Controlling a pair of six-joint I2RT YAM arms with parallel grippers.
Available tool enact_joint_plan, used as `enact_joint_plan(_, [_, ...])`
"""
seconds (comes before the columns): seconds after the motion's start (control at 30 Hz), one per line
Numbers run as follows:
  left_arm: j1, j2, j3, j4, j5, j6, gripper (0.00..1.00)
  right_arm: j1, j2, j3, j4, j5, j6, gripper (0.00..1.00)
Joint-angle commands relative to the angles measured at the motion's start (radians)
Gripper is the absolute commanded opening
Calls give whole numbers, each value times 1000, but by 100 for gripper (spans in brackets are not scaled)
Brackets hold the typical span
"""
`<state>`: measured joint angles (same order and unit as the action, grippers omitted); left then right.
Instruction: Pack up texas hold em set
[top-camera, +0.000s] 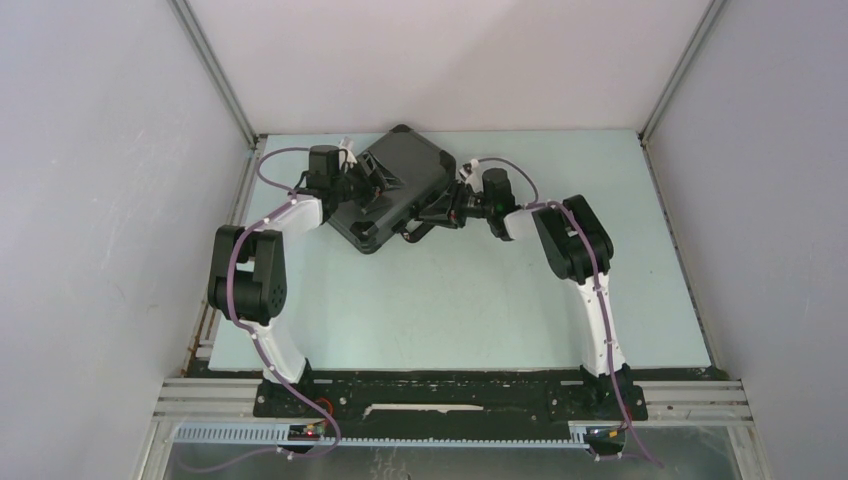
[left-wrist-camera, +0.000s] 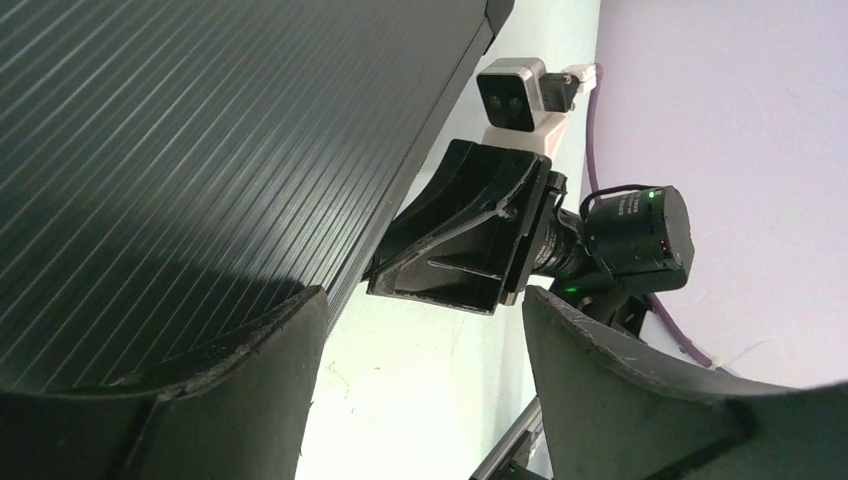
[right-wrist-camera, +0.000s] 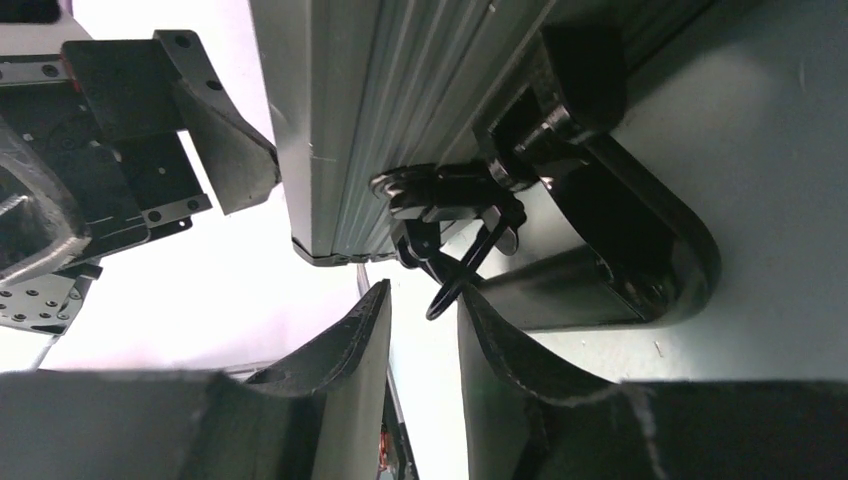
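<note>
The black ribbed poker case lies at an angle at the back middle of the table. My left gripper is at its left side, open and wide, with the ribbed case face beside its left finger. My right gripper is at the case's near right edge. In the right wrist view its jaws stand a narrow gap apart just below the case's latch. The latch's wire ring hangs at the tip of the right finger. The black carry handle lies just right of it.
The pale green table stretches in front of the case. Grey walls close the sides and back. The right gripper shows across the left wrist view, and the left gripper shows in the right wrist view.
</note>
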<state>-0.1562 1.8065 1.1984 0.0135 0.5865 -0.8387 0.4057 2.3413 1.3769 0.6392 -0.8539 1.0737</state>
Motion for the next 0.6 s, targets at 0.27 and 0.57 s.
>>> enact_joint_plan(0.27, [7, 35, -53, -121, -6, 4, 78, 34, 47, 170, -72, 17, -55, 43])
enact_joint_plan(0.57, [8, 28, -57, -120, -4, -8, 77, 43, 32, 198, -150, 58, -123, 44])
